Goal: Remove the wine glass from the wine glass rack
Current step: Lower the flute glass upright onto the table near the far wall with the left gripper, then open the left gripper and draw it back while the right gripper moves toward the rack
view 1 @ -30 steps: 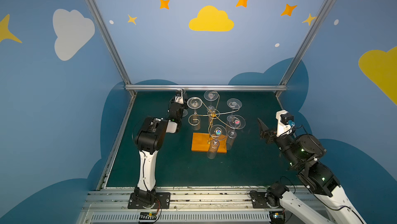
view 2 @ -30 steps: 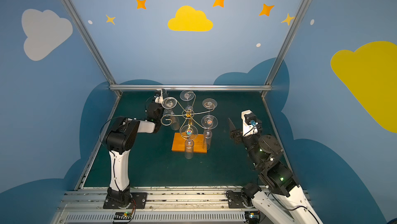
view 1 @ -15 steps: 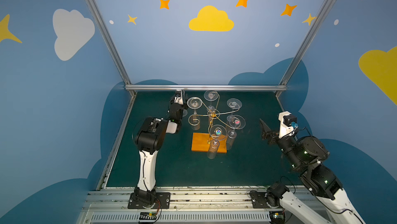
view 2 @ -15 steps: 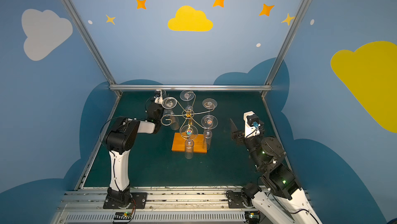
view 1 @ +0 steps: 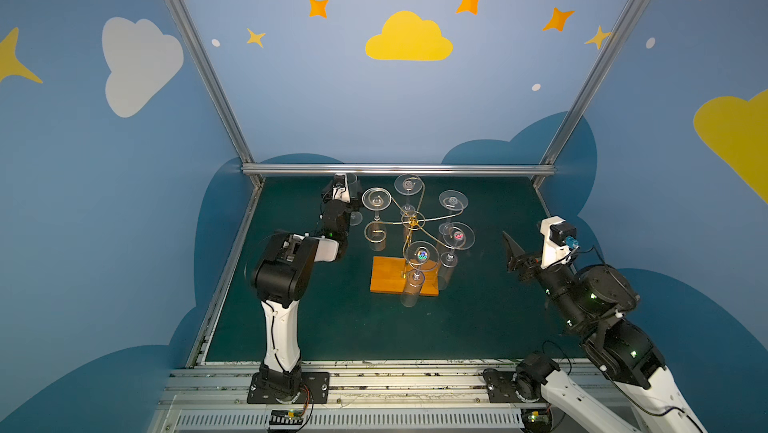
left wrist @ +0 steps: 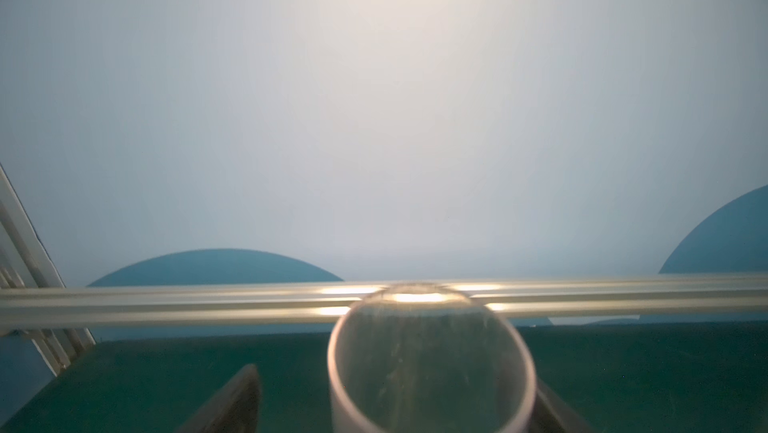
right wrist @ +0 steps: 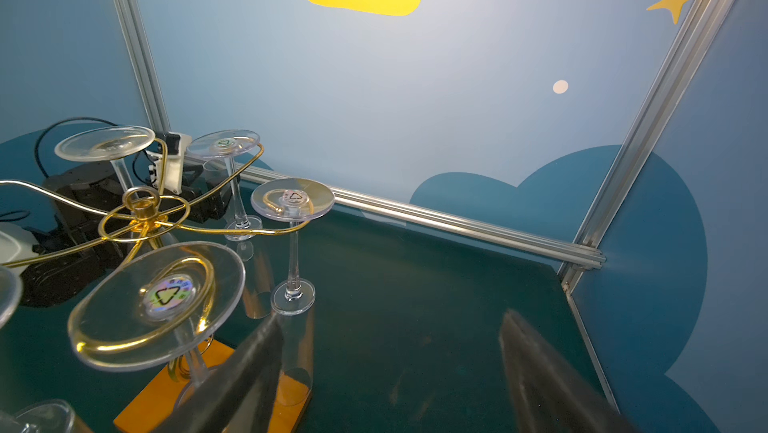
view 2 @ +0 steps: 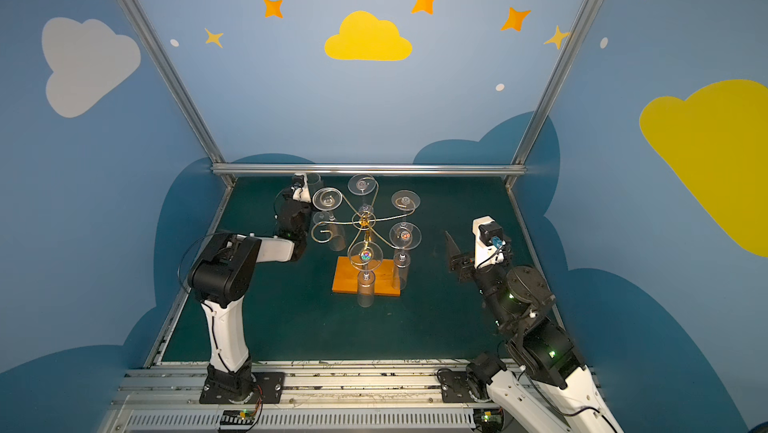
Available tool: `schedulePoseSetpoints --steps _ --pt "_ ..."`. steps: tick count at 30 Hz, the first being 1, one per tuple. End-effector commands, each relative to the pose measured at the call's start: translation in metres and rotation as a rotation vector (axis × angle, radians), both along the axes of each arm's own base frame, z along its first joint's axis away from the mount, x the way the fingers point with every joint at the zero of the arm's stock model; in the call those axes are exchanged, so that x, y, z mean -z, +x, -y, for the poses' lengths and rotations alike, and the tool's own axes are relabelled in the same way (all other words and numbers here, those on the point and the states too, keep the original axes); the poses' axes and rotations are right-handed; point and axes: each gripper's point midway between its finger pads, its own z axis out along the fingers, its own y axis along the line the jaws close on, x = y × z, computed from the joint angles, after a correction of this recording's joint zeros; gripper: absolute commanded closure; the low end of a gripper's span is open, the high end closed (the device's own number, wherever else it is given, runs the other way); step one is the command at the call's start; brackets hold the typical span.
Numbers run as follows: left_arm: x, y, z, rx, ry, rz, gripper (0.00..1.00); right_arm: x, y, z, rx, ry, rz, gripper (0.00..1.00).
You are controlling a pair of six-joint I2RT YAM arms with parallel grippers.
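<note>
The wine glass rack [view 1: 412, 219] [view 2: 365, 219] is a gold wire stand on an orange-brown wooden base [view 1: 386, 281], at mid-table in both top views. Several clear glasses hang upside down from its curls [right wrist: 160, 298]. One clear wine glass [view 1: 352, 188] [view 2: 314, 181] stands off the rack at the back left. Its rim [left wrist: 430, 360] sits between the fingers of my left gripper [left wrist: 395, 385], which is open, with a gap at one finger [left wrist: 239, 393]. My right gripper [view 1: 513, 254] [right wrist: 390, 368] hangs open and empty to the right of the rack.
A metal rail [view 1: 395, 169] [left wrist: 166, 300] runs along the back edge just behind the standing glass. Blue walls close the back and sides. One hanging glass bowl [right wrist: 297, 352] lies close to my right gripper's finger [right wrist: 249, 368].
My left gripper's jaws have spread apart around the standing glass. The right arm has drifted slightly to the right. The rack and its glasses have not moved.
</note>
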Motion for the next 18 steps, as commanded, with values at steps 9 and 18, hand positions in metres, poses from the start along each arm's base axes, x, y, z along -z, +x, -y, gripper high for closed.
schedulePoseSetpoints --steps 9,18 --pt "-0.084 -0.057 -0.019 -0.036 -0.110 0.043 0.08 -0.032 -0.008 -0.009 -0.069 0.143 -0.052 0.20" --pt "-0.140 -0.145 -0.043 0.024 -0.248 -0.059 0.06 -0.059 -0.008 -0.045 -0.233 0.255 -0.151 0.20"
